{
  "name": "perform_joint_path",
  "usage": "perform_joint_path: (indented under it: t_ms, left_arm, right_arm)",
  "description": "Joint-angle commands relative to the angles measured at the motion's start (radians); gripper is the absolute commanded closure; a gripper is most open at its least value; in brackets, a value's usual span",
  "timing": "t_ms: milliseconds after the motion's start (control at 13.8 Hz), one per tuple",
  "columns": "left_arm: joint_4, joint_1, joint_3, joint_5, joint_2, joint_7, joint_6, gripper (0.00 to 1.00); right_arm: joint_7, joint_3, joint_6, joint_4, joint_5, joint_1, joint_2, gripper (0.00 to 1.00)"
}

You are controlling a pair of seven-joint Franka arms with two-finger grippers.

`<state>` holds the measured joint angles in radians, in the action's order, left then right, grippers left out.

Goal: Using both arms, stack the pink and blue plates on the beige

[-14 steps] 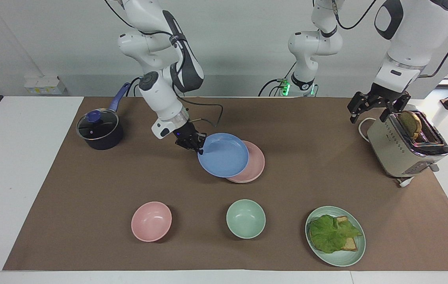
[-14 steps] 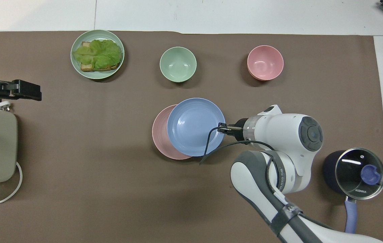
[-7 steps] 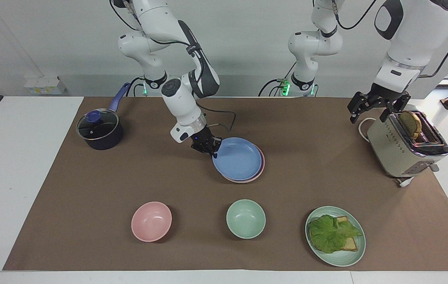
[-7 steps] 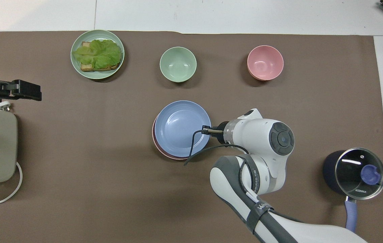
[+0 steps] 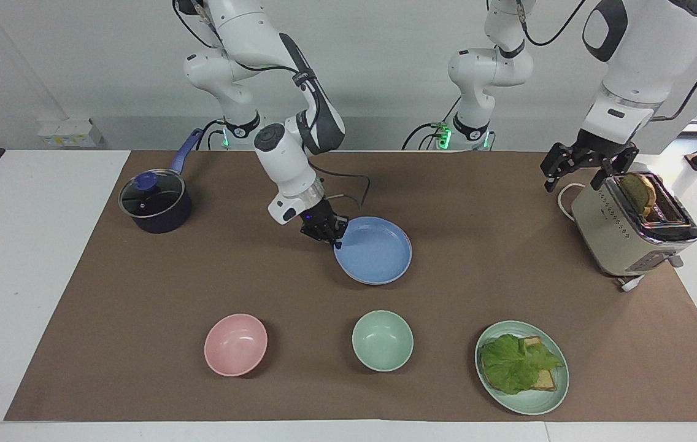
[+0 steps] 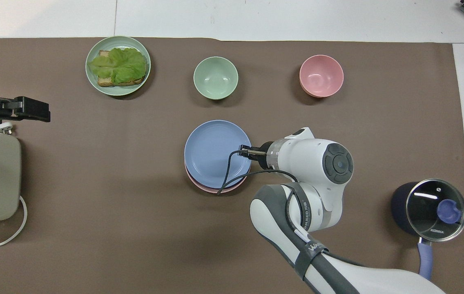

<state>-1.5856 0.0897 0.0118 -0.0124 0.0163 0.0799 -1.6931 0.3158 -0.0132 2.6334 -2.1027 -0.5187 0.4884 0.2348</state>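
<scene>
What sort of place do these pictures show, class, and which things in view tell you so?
Probably a robotics lab set up as a mock kitchen: two white robot arms work at a table with a brown mat, which bears a toaster, a lidded saucepan and a blue plate.

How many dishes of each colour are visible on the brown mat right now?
Blue: 1, the blue plate on top of the stack
Pink: 2, the pink plate showing only as a rim under the blue one, and the pink bowl
Green: 2, the green bowl and the green plate with the lettuce sandwich
Beige: 0 visible
Total: 5
</scene>
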Motion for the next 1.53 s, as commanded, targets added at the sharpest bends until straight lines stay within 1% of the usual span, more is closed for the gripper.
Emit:
perform_joint_path:
  t_ms: [0, 291, 436, 509, 727, 945, 1018, 1091, 1164, 1309, 1455]
  left_arm:
    - [0.004, -0.007, 0.005, -0.009, -0.006, -0.009, 0.016, 0.0]
    - [0.004, -0.007, 0.004, -0.009, -0.006, -0.011, 0.016, 0.0]
    - [0.004, -0.007, 0.004, -0.009, -0.006, -0.009, 0.016, 0.0]
    - [0.004, -0.008, 0.004, -0.009, -0.006, -0.011, 0.016, 0.0]
    - [0.004, -0.008, 0.005, -0.009, -0.006, -0.011, 0.016, 0.0]
    - [0.004, -0.008, 0.005, -0.009, -0.006, -0.011, 0.016, 0.0]
    - [0.004, -0.008, 0.004, -0.009, -0.006, -0.009, 0.016, 0.0]
    - [0.004, -0.013, 0.005, -0.009, -0.006, -0.011, 0.016, 0.0]
    - [0.004, -0.021, 0.005, -0.009, -0.006, -0.011, 0.016, 0.0]
    - [0.004, -0.036, 0.005, -0.009, -0.006, -0.011, 0.016, 0.0]
    - [0.004, -0.042, 0.004, -0.009, -0.006, -0.009, 0.016, 0.0]
  right_arm:
    - [0.042, 0.004, -0.01, 0.01, -0.026, 0.012, 0.006, 0.0]
    - [0.069, 0.007, -0.036, 0.01, -0.011, 0.013, -0.006, 0.0]
    - [0.069, 0.024, -0.097, 0.01, 0.006, -0.014, -0.066, 0.0]
    - [0.069, 0.025, -0.151, 0.012, 0.05, -0.066, -0.109, 0.0]
    - [0.069, 0.024, -0.291, 0.02, 0.288, -0.198, -0.218, 0.0]
    - [0.043, 0.022, -0.392, 0.035, 0.406, -0.324, -0.29, 0.0]
    - [0.014, 0.022, -0.439, 0.058, 0.426, -0.37, -0.311, 0.0]
    - [-0.025, 0.024, -0.522, 0.099, 0.436, -0.405, -0.324, 0.0]
    - [-0.059, 0.024, -0.615, 0.162, 0.445, -0.437, -0.325, 0.0]
    - [-0.118, 0.019, -0.807, 0.324, 0.506, -0.496, -0.31, 0.0]
    - [-0.138, 0.021, -0.924, 0.435, 0.549, -0.501, -0.284, 0.0]
